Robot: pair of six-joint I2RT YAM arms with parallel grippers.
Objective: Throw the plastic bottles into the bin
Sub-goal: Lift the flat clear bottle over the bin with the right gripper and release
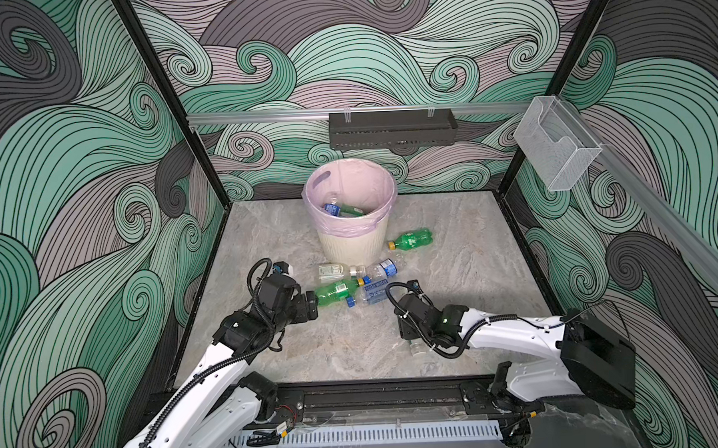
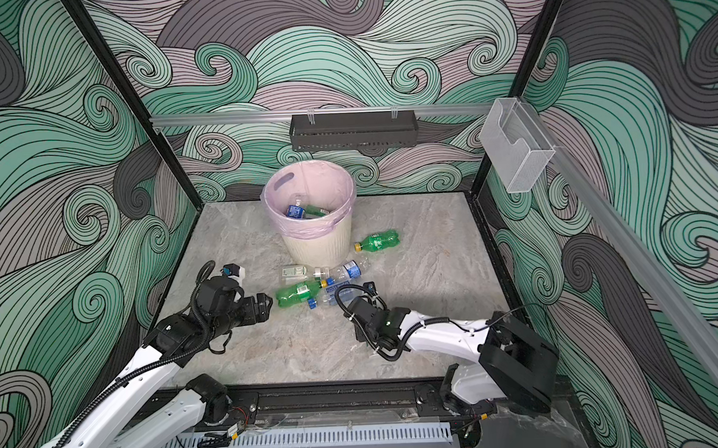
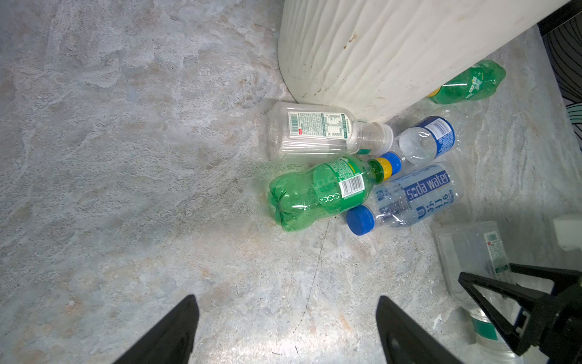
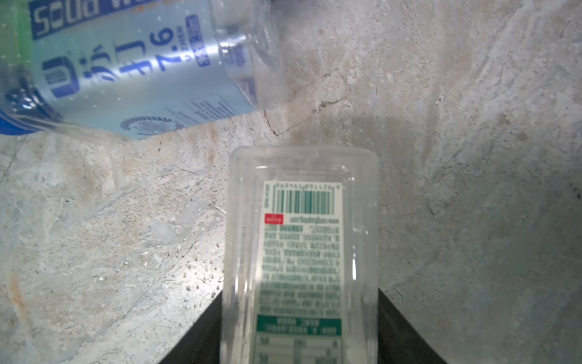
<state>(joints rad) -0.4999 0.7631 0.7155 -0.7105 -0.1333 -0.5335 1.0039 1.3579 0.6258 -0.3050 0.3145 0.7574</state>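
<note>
The bin [image 1: 350,246] stands at the back middle of the table, with bottles [image 1: 336,209] lying inside it. In front of it lies a cluster: a green bottle [image 1: 335,291], a soda-water bottle [image 1: 373,293], a clear white-labelled one [image 1: 336,271] and a blue-labelled one [image 1: 386,268]. Another green bottle [image 1: 412,239] lies right of the bin. My left gripper [image 3: 286,299] is open, just short of the near green bottle's [image 3: 318,192] base. My right gripper [image 4: 299,296] is shut on a clear square bottle [image 4: 302,239] lying on the table; only its cap end [image 1: 417,349] shows under the wrist in the top views.
A long black perforated tray [image 1: 392,128] hangs on the back rail. A grey-white mesh basket [image 1: 558,145] is mounted on the right side. Patterned walls close in the table on three sides, and a black frame rail [image 1: 377,394] runs along the front.
</note>
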